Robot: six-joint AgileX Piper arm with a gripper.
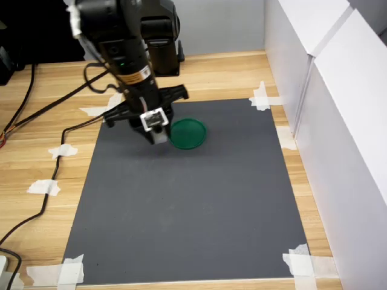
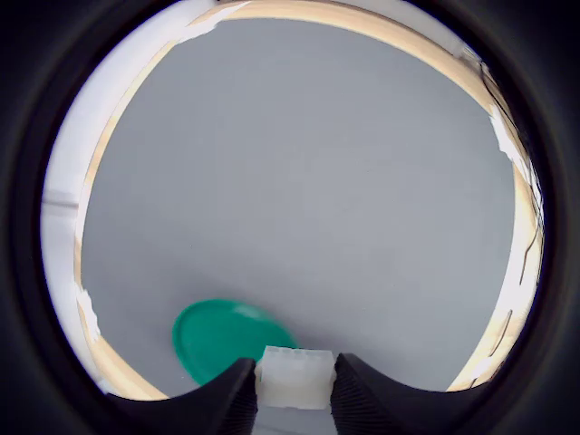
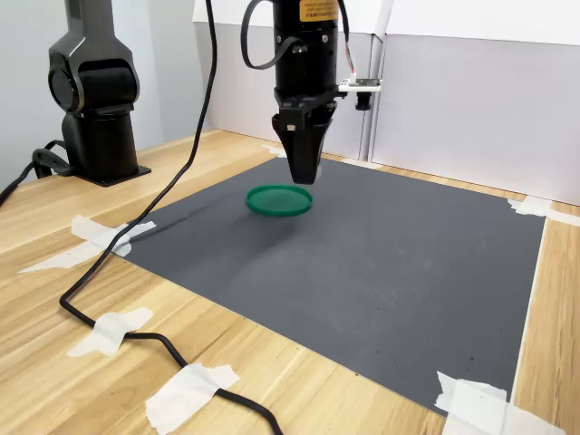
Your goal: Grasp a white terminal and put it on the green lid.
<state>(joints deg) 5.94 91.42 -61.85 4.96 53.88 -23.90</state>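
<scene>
- The green lid (image 1: 188, 133) lies flat on the dark mat (image 1: 199, 223), just beside the gripper (image 1: 158, 134) toward the first exterior view's right.
- The arm hangs near-vertical, fingers pointing down above the mat.
- In the wrist view the jaws clamp the white terminal (image 2: 294, 377) between them, the lid's (image 2: 231, 339) edge close alongside.
</scene>
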